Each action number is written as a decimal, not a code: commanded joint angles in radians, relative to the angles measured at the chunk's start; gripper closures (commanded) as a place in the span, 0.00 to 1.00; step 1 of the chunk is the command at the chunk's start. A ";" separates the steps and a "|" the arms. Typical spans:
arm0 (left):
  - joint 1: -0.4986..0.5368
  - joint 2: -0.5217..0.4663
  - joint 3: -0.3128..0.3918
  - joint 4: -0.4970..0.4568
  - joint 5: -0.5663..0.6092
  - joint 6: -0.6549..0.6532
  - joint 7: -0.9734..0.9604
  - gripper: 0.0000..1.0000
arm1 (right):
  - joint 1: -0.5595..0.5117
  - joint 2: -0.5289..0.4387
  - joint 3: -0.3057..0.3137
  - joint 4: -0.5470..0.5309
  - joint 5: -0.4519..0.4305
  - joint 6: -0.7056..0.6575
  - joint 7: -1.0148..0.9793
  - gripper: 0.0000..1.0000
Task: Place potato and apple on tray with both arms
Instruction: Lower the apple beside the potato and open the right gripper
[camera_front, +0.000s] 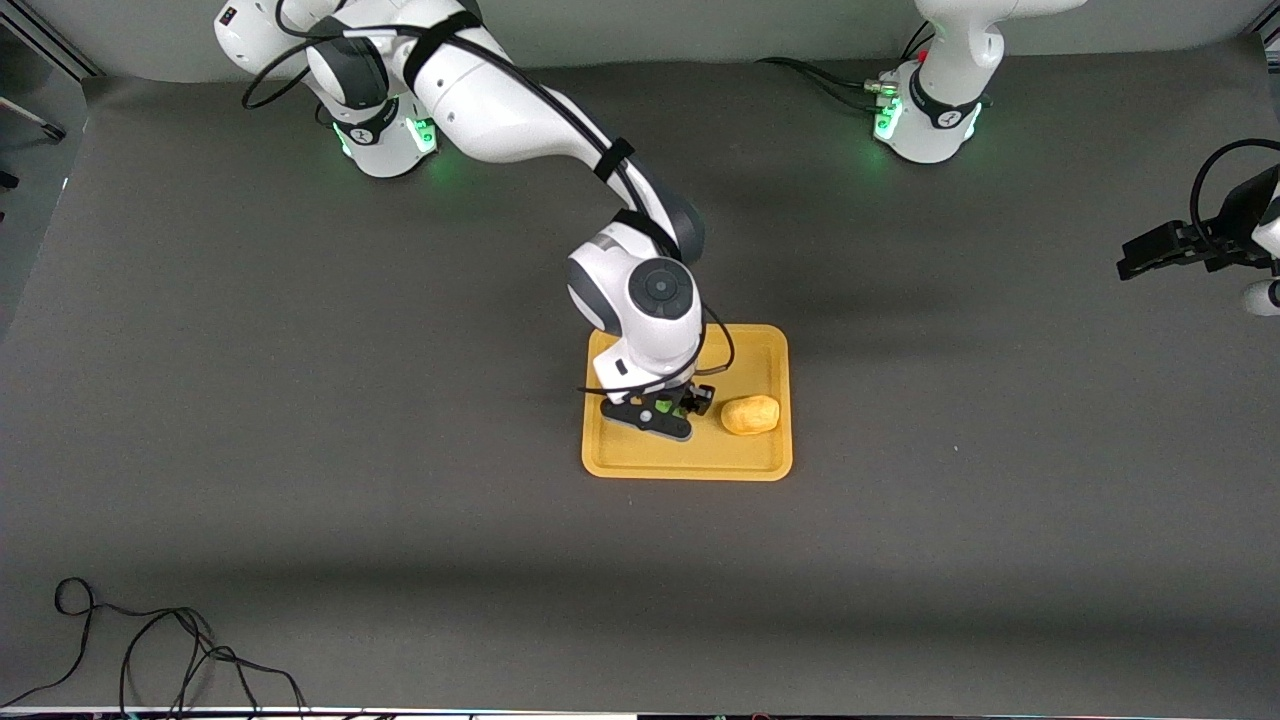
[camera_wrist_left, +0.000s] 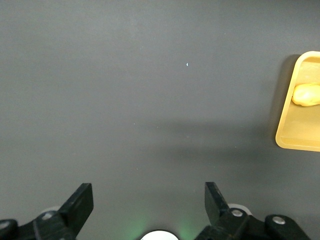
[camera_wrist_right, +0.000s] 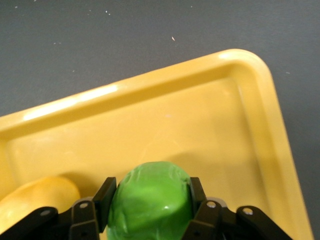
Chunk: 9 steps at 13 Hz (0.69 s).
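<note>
The orange-yellow tray (camera_front: 760, 352) lies mid-table. The yellow-tan potato (camera_front: 750, 415) lies in it, toward the left arm's end. My right gripper (camera_front: 668, 408) is low over the tray beside the potato, shut on the green apple (camera_front: 663, 406). In the right wrist view the apple (camera_wrist_right: 150, 200) fills the space between the fingers of the right gripper (camera_wrist_right: 151, 192), over the tray floor (camera_wrist_right: 200, 125), with the potato (camera_wrist_right: 35, 200) beside it. My left gripper (camera_front: 1135, 262) waits open and empty over bare table at the left arm's end; it is also open in the left wrist view (camera_wrist_left: 147, 195), which shows the tray's edge (camera_wrist_left: 287, 135) and the potato (camera_wrist_left: 306, 94).
The table is covered by a dark grey mat. Loose black cables (camera_front: 150, 650) lie at the table's front edge toward the right arm's end. Cables (camera_front: 830, 80) run beside the left arm's base.
</note>
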 joint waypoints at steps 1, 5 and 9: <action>-0.007 -0.012 0.007 -0.011 -0.008 0.004 0.006 0.01 | -0.001 0.006 -0.004 -0.027 -0.017 0.063 0.010 0.71; 0.001 -0.001 0.008 -0.012 -0.002 0.030 0.006 0.01 | -0.006 -0.023 -0.012 -0.086 -0.027 0.052 -0.010 0.70; 0.004 0.008 0.010 -0.014 -0.002 0.012 0.005 0.01 | 0.003 -0.024 -0.012 -0.085 -0.019 0.052 0.001 0.69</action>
